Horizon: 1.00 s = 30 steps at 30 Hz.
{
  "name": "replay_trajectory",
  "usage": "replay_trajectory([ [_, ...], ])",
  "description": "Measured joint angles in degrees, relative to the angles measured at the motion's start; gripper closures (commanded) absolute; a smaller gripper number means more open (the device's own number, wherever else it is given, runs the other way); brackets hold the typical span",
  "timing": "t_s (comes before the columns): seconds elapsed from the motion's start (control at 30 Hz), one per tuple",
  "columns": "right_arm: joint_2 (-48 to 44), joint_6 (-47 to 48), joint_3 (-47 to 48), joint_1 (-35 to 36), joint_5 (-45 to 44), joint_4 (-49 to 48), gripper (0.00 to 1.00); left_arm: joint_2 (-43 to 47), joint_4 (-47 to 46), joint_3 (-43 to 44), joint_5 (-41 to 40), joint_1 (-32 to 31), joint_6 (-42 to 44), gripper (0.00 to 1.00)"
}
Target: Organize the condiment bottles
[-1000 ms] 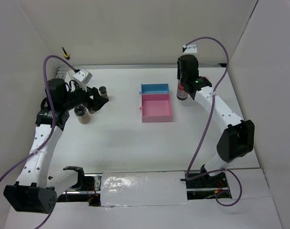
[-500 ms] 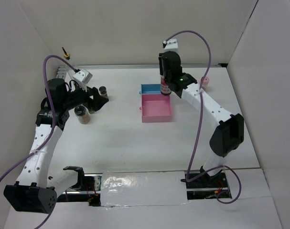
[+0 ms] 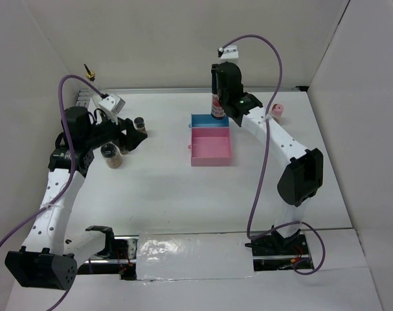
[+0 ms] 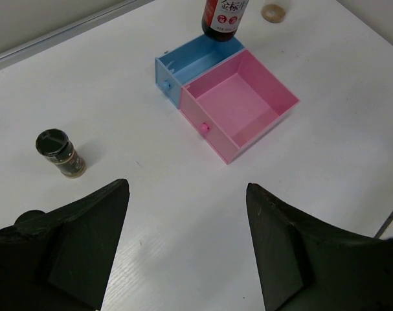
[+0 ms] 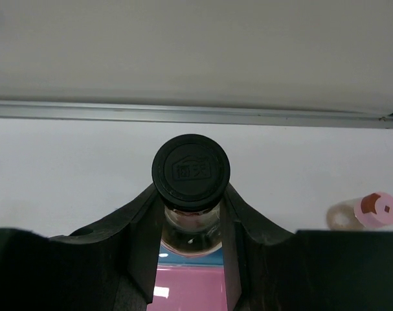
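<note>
My right claw (image 5: 191,223) is clamped on the neck of the black-capped bottle (image 5: 190,170); its own wrist view and the overhead view show this grip. The left wrist view shows the bottle's red label at the far edge of the blue tray (image 4: 195,61). My left claw (image 4: 188,253) gapes wide and holds nothing, with a spice jar (image 4: 60,152) near it. The overhead view shows the pink-capped jar (image 3: 277,110) on the bench (image 3: 164,188), well right of the tray.

Two dark fingers (image 4: 67,253) of the left gripper (image 4: 186,214) spread wide across the bottom. Mid-frame on the white table (image 4: 351,97) sits a pink tray (image 4: 241,107), touching a blue tray (image 4: 183,61) at its upper left. A red-labelled bottle (image 4: 223,16), cropped at top centre, overlaps the blue tray's far corner. A dark-lidded spice jar (image 4: 60,152) stands upright at left.
</note>
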<state>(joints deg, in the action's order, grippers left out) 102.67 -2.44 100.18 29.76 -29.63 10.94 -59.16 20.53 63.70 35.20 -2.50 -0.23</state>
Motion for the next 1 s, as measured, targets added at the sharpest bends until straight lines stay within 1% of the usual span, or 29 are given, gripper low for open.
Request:
replay_trajectory([
  [0.27, 2.3, -1.6, 0.9, -0.4, 0.4, -0.5, 1.0, 0.0, -0.4, -0.1, -0.1, 0.0, 0.3, 0.15],
  [0.47, 3.1, -2.6, -4.0, -2.1, 3.8, -2.9, 1.0, 0.0, -0.7, -0.4, -0.3, 0.0, 0.5, 0.15],
  [0.77, 4.4, -3.4, -6.6, -4.4, 4.9, -4.3, 1.0, 0.0, -0.9, -0.4, -0.4, 0.0, 0.5, 0.15],
  [0.9, 5.5, -4.2, -7.2, -5.0, 5.4, -4.5, 1.0, 0.0, -1.2, -1.0, -0.7, 0.0, 0.5, 0.1],
  [0.93, 6.0, -4.2, -7.2, -5.1, 5.6, -4.5, 0.99, 0.0, -1.1, -1.1, -0.9, 0.0, 0.5, 0.09],
  [1.0, 6.6, -4.2, -7.2, -5.2, 5.7, -6.0, 0.94, 0.0, -1.1, -1.2, -1.3, 0.0, 0.5, 0.06],
])
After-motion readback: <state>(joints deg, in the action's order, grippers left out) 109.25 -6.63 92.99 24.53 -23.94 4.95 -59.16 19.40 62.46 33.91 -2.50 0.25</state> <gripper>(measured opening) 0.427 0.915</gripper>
